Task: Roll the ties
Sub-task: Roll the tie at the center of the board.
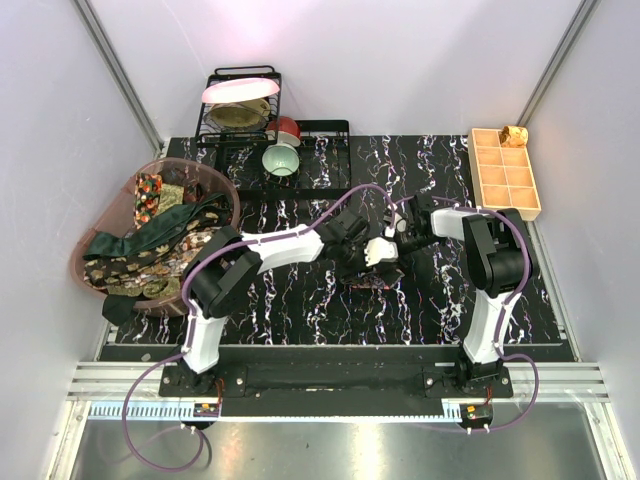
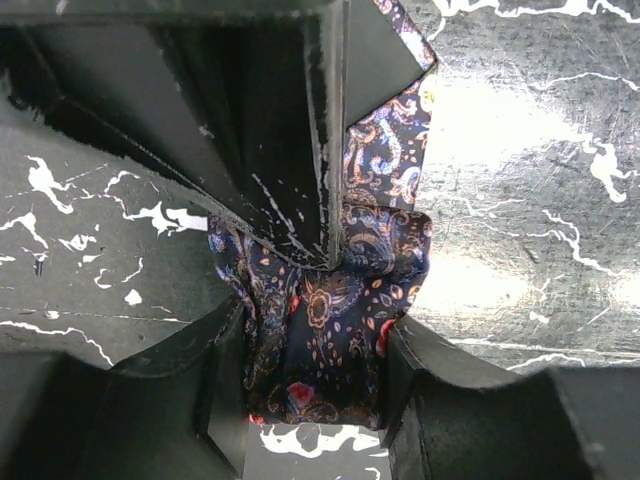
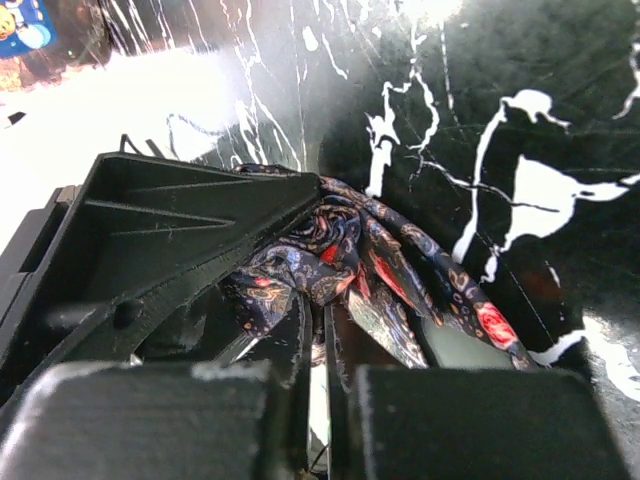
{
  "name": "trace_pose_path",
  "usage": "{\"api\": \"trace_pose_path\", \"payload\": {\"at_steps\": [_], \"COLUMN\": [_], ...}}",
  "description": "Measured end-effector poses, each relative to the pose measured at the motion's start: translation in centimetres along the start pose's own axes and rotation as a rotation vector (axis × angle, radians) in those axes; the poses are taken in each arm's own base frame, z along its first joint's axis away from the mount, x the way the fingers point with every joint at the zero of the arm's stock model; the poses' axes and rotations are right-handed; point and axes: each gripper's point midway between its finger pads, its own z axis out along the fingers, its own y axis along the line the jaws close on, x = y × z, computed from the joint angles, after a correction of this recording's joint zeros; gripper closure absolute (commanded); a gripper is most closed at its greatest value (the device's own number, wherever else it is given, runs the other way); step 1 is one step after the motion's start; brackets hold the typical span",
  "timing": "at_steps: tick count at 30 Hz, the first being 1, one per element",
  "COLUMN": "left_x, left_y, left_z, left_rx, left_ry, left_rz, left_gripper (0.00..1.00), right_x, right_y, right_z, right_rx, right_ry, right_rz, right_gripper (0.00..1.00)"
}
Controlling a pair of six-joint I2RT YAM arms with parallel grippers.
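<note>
Navy paisley fabric: one tie (image 2: 330, 320) lies bunched at the middle of the black marbled mat (image 1: 300, 310), where we see both grippers meet. The left gripper (image 2: 315, 345) clamps it between its two fingers, which stand half-spread with cloth touching each. The right gripper (image 3: 318, 315) is closed to a slit, its tips against the folds; whether it pinches any cloth we cannot tell. Other ties (image 1: 150, 235) are heaped in one pink basket (image 1: 228, 195), too tangled to count.
</note>
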Motion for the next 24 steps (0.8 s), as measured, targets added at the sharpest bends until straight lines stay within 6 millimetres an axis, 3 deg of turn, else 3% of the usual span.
{"api": "trace_pose_path", "payload": {"at_steps": [8, 12, 17, 24], "left_x": [0.7, 1.5, 1.5, -1.0], "left_y": [0.8, 0.9, -0.1, -0.1], "left_z": [-0.5, -1.6, -2.1, -2.1], "left_rx": [0.032, 0.065, 0.108, 0.131], "left_ry": [-0.064, -0.141, -0.239, -0.341], "left_rz": [-0.089, -0.153, -0.157, -0.097], "left_gripper": [0.18, 0.07, 0.02, 0.04], "right_x": [0.0, 0.2, 0.2, 0.2], "right_y": [-0.5, -1.3, -1.6, -1.7], "right_z": [0.2, 0.4, 0.6, 0.6], "right_rx": [0.024, 0.053, 0.063, 0.074], "right_ry": [-0.001, 0.012, 0.032, 0.041], "right_rz": [0.011, 0.037, 0.065, 0.079], "right_gripper": [1.0, 1.0, 1.0, 1.0]}}
